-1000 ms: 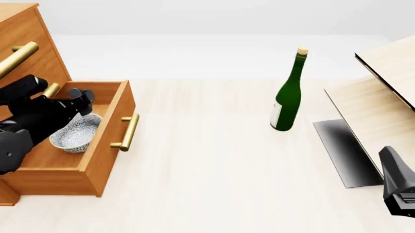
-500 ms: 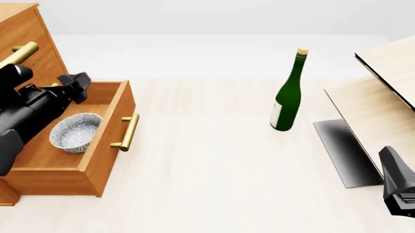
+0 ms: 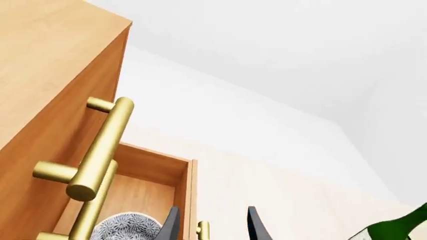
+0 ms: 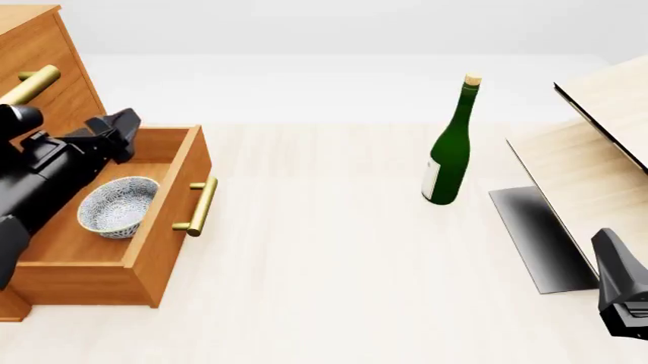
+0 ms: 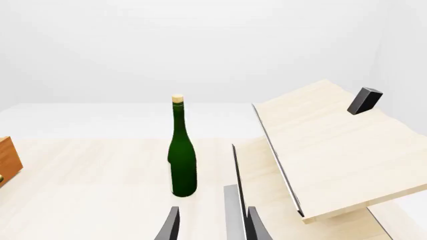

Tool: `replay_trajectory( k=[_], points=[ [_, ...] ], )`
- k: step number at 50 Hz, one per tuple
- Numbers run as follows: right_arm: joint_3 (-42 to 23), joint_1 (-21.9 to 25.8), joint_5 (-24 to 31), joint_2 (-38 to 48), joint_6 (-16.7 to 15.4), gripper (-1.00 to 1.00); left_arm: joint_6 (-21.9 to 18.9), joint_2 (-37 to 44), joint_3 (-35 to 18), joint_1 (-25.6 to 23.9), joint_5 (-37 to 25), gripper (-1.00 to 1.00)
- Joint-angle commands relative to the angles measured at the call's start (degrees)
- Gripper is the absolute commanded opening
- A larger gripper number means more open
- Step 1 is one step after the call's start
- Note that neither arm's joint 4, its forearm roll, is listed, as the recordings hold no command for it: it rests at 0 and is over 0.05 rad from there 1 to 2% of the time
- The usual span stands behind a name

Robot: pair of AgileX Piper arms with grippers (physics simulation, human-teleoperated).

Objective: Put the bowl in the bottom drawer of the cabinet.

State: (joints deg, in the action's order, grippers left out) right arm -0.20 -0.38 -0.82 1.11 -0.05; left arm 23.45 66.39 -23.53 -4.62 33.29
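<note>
Vs 0.5 s ago: left gripper (image 4: 118, 130) has been raised slightly and pulled back toward the cabinet (image 4: 41, 68); bowl (image 4: 117, 206) is unchanged, as is everything on the right.

Table (image 4: 335, 250): plain white, seen across the front view.

Cabinet: orange-brown, at far left of the front view; brass bar handles on the upper fronts (image 3: 100, 150).

Pale light-wood structure (image 4: 597, 129) w/ dark panel (image 4: 536, 235): at far right, well apart from the cabinet. Also seen in the right wrist view (image 5: 333, 145).

Bottom drawer (image 4: 167, 220): pulled out, open at the top, brass bar handle (image 4: 200, 206) on its front. Interior and side wall seen in the left wrist view (image 3: 143, 175).

Left arm: black, comes in from the left over the drawer's rear part. Gripper is held above the drawer's back corner, clear of the bowl. Fingers (image 3: 170, 225) are seen spread apart w/ nothing between them; the drawer wall shows through the gap.

Wine bottle (image 4: 450, 144): green, cork top, upright on the table between drawer and light-wood structure, well apart from both. Also in the right wrist view (image 5: 181, 150) and at the edge of the left wrist view (image 3: 400, 227).

Right gripper (image 4: 623, 292): at lower right of the front view, low by the dark panel. Fingers (image 5: 172, 225) are spread, holding nothing.

Bowl: white w/ blue-grey speckle, sits inside the bottom drawer, upright on its floor, near the front wall. Partly seen in the left wrist view (image 3: 127, 227), beside the left finger, not touched.
</note>
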Motion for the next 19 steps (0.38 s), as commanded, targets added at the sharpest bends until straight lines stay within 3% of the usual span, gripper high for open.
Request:
replay_trajectory(
  k=[1,4,8,12,17,18,19],
  points=[
    [0.0,0.0,0.0,0.0,0.0,1.0,-1.19,-2.06,1.74,-0.91,1.69,1.0],
    [0.0,0.0,0.0,-0.01,0.0,1.0,-2.07,-3.1,2.47,-1.44,2.57,1.0],
    [0.0,0.0,0.0,0.0,0.01,1.0,-7.71,-8.74,4.16,-3.99,2.94,1.0],
    [0.0,0.01,0.0,0.0,-0.02,1.0,-5.15,-14.28,8.13,-2.4,4.82,1.0],
    [0.0,0.0,0.0,0.01,0.01,1.0,-5.33,-16.96,11.83,-3.31,7.72,1.0],
    [0.0,-0.01,0.0,0.01,0.0,1.0,-5.24,-21.51,9.62,-4.31,2.11,1.0],
    [0.0,0.0,0.0,0.01,0.0,1.0,-5.37,-22.55,9.57,-4.12,1.44,1.0]
  ],
)
